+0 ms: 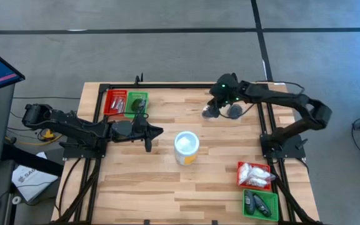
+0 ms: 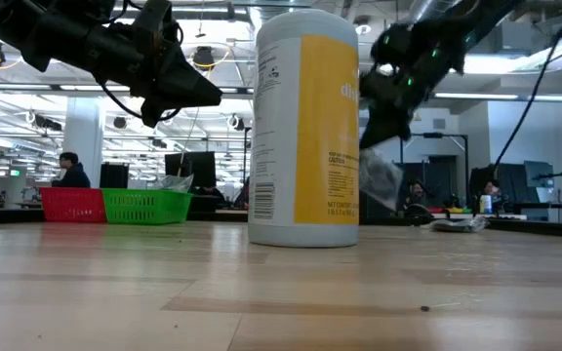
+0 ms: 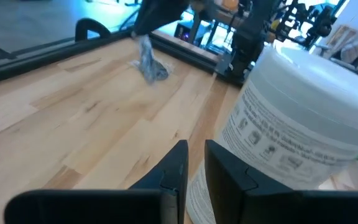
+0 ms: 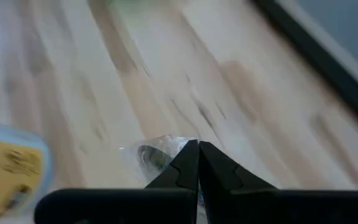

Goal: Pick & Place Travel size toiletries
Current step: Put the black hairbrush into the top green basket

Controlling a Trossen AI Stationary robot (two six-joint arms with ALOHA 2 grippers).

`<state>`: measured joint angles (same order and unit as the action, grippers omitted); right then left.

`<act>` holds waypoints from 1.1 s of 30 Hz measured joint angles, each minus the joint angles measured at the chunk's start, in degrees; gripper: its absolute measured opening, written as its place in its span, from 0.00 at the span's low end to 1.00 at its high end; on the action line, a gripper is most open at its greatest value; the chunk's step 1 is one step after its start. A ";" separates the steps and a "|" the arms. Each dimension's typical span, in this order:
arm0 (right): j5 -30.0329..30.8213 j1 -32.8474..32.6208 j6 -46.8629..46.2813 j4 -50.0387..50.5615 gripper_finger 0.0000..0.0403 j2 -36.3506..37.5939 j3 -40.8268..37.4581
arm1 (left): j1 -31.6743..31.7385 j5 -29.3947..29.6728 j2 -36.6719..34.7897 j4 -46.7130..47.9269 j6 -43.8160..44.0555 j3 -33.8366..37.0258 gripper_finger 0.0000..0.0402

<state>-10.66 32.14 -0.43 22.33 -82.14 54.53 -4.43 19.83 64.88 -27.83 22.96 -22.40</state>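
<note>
Right tool (image 4: 198,148) pinching clear sachet (image 4: 157,152)

Wooden table (image 1: 167,181) with canister (image 1: 186,147), trays (image 1: 125,103)

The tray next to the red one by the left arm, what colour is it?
Green tray; clearest in the high view.

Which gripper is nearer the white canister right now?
Left. The left gripper hovers just beside the white canister, fingers nearly closed. The right gripper is farther off toward the table's far edge, shut on a clear sachet.
</note>
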 joint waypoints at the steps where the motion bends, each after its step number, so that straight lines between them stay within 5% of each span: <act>1: 0.01 -0.73 -0.43 -0.49 0.00 1.54 0.02 | 0.00 0.31 0.00 -0.48 -0.13 0.01 0.11; 10: 0.15 -7.57 -4.07 -9.73 0.00 11.60 0.08 | 0.00 1.18 0.00 -13.23 -7.18 0.01 0.11; 21: 0.25 -13.53 -7.20 -27.85 0.00 12.33 0.15 | 1.29 4.77 0.00 -18.29 -12.55 0.01 0.13; 33: 0.70 -17.46 -6.56 -29.89 0.00 4.35 8.25 | 3.34 2.27 0.02 -22.45 -14.54 0.01 0.39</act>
<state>-9.96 14.68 -7.00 -7.55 -77.80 62.78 -1.08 22.10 64.90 -50.28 8.42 -22.39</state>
